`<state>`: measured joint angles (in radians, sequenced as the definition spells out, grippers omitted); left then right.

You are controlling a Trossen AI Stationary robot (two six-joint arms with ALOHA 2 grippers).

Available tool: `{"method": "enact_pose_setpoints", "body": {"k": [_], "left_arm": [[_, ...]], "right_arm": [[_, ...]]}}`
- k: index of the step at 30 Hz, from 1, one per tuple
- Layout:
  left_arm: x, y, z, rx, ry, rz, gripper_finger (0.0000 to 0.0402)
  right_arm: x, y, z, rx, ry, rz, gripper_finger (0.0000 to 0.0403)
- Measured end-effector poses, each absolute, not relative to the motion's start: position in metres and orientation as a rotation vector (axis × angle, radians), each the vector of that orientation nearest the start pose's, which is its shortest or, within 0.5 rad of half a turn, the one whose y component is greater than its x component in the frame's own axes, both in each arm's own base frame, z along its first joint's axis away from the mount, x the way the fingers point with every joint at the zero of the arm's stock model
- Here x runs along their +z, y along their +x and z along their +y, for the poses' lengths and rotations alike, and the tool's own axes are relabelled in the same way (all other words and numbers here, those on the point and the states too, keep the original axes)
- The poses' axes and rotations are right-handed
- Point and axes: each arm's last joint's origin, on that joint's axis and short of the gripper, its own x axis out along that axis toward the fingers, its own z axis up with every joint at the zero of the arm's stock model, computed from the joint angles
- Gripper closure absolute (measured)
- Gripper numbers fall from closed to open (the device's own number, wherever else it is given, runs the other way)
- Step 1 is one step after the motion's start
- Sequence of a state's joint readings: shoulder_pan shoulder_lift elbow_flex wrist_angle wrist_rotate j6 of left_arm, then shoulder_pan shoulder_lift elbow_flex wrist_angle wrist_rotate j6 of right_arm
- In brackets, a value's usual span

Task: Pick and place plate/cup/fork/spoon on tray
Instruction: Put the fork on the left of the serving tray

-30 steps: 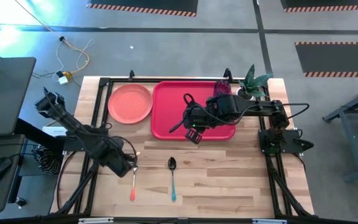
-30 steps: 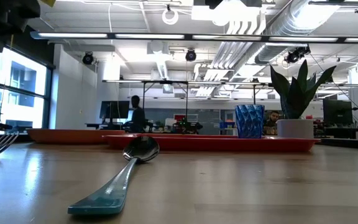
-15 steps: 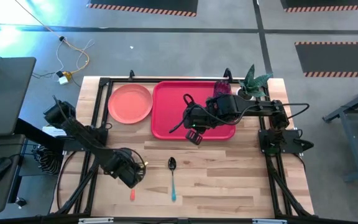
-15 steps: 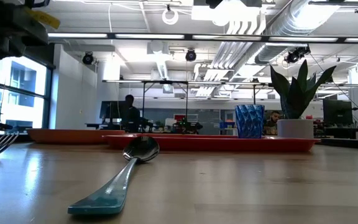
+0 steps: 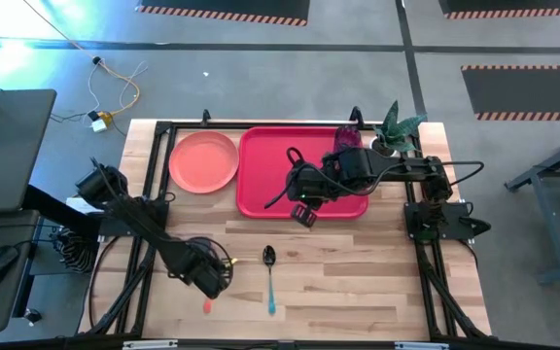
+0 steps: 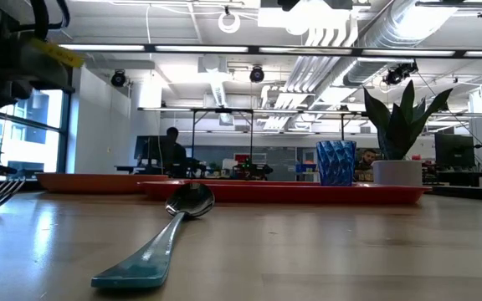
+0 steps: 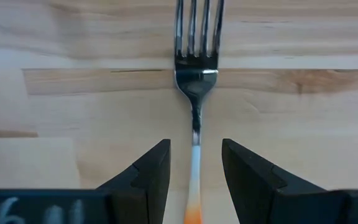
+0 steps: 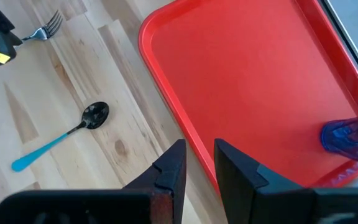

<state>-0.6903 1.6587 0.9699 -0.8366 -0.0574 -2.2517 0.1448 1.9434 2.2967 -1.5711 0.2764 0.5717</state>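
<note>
Slim fork with silver metal tines and an orange-red handle lies flat on the pale wooden table, at the front left, tines pointing toward the far edge. From above only the orange handle tip shows; the left gripper hangs directly over the rest. In the left wrist view its two dark fingers stand apart, one each side of the fork's shaft where metal turns orange, with wood visible between finger and shaft on both sides; nothing clamped. One slim spoon with dark metal bowl and light blue-teal handle lies just to the right of the fork, parallel, not touching it. One large bright red rectangular plastic tray with rounded corners sits at the far middle of the table. One round salmon-pink plastic plate with raised rim rests on the wood just beside the tray's left edge. One small shiny blue-purple cup stands in the tray's far right corner, near a white pot holding a green plant that stands off the tray. Right gripper hovers above the tray's near edge; fingers parted by a narrow gap, holding nothing. Low view: fork cut off at the left edge, only tines showing; a person in the room behind, small and dark, hard to make out.
</note>
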Motion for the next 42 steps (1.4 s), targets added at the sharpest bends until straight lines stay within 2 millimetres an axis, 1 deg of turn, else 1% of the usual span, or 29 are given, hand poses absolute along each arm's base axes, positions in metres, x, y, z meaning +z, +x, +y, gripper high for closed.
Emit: {"method": "enact_pose_setpoints", "body": {"k": [11, 18, 21, 29, 31, 37, 42], "left_arm": [[0.139, 0.22, -0.18, 1.185, -1.203, 1.159, 0.0268], [0.136, 0.221, -0.18, 1.192, -1.2, 1.172, 0.0272], [0.137, 0.221, -0.18, 1.191, -1.202, 1.174, 0.029], [0.137, 0.221, -0.18, 1.177, -1.19, 1.184, 0.0378], [0.137, 0.221, -0.18, 1.177, -1.191, 1.183, 0.0391], [0.139, 0.221, -0.18, 1.168, -1.198, 1.183, 0.0387], [0.146, 0.221, -0.179, 1.128, -1.228, 1.152, 0.0394]], "right_arm": [[0.401, 0.356, 0.044, -0.443, 0.243, 1.112, 0.0329], [0.401, 0.356, 0.044, -0.438, 0.234, 1.114, 0.0329], [0.401, 0.356, 0.044, -0.436, 0.231, 1.114, 0.0329], [0.401, 0.356, 0.044, -0.423, 0.209, 1.119, 0.0329], [0.401, 0.356, 0.044, -0.416, 0.199, 1.121, 0.0329], [0.401, 0.356, 0.044, -0.412, 0.188, 1.122, 0.0329], [0.401, 0.356, 0.044, -0.401, 0.171, 1.126, 0.0329]]}}
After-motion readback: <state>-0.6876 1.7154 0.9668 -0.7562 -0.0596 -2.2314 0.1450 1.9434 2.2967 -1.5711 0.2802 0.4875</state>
